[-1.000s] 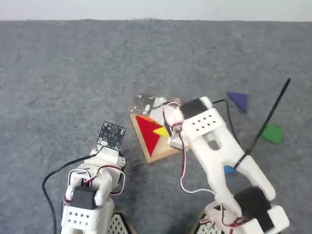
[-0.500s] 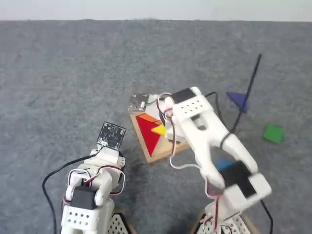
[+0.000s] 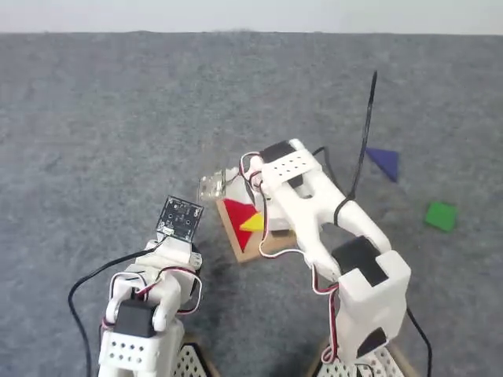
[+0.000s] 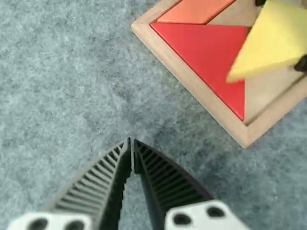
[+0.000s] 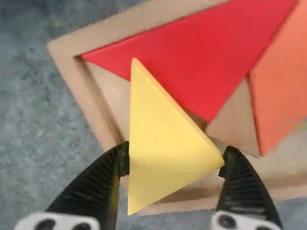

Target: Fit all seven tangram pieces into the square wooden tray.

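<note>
My right gripper (image 5: 175,160) clasped one yellow triangle (image 5: 160,163) over the tray's (image 5: 76,76) bare corner, red piece (image 5: 216,52) and orange piece (image 5: 280,86) beyond; left gripper (image 4: 132,143) clenched.

One square wooden tray (image 4: 192,79), two white robot arms (image 3: 145,314) (image 3: 330,216) and five coloured tangram pieces: red triangle (image 4: 206,52), yellow triangle (image 5: 163,158), dark blue triangle (image 3: 383,162), orange piece (image 4: 192,9), green square (image 3: 440,216).

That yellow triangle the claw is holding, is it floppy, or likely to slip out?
Probably stiff: the yellow triangle shows flat faces and crisp edges while pinched by the right gripper. It looks smooth, gripped only at its edges, so it might twist or slip. Being flat, it shouldn't roll.
</note>
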Tool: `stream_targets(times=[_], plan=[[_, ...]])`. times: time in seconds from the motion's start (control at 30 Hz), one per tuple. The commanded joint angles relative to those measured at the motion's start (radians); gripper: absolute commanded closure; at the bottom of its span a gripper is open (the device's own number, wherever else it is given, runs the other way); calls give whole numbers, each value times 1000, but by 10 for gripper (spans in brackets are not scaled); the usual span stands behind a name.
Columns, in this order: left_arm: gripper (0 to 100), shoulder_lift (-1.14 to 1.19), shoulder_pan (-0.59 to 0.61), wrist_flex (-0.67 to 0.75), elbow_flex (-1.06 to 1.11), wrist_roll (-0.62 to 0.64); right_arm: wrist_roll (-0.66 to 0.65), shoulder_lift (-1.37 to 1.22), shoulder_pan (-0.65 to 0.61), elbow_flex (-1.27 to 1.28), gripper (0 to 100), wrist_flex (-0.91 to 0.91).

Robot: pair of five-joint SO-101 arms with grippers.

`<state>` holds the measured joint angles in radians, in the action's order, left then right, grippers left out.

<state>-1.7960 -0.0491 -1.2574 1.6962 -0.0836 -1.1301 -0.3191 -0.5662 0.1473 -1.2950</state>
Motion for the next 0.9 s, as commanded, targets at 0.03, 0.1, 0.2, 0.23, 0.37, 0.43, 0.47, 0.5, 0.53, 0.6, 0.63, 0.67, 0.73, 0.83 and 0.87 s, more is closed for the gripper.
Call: stream_targets(times=[0.03,0.1,0.2,0.23,0.37,0.43,0.47,0.5,0.53,0.6,0.63,0.67,0.73,0.83,0.87], plan=[[987,-21,5,-5,-12,5,-126,36,-24,18,809,-16],[987,-21,5,-5,-12,5,-153,36,-38,20,809,-18],[987,-21,5,-5,-12,5,-195,36,-59,14,809,-54],[987,-21,5,-5,-12,5,-203,36,-67,14,809,-67],[987,-21,5,-5,-12,5,-203,36,-76,14,807,-82],[987,-21,5,-5,-12,5,-198,36,-77,14,805,-82],[987,-21,5,-5,-12,5,-198,36,-77,14,804,-82],[987,-21,5,-5,-12,5,-195,36,-77,14,803,-82],[987,-21,5,-5,-12,5,-183,36,-77,14,803,-82],[987,-21,5,-5,-12,5,-138,36,-77,12,788,-81],[987,-21,5,-5,-12,5,-121,36,-77,12,769,-81],[987,-21,5,-5,-12,5,-114,36,-77,12,746,-81],[987,-21,5,-5,-12,5,-114,36,-77,12,698,-82],[987,-21,5,-5,-12,5,-114,36,-77,12,649,-82],[987,-21,5,-5,-12,5,-114,36,-77,12,645,-84]])
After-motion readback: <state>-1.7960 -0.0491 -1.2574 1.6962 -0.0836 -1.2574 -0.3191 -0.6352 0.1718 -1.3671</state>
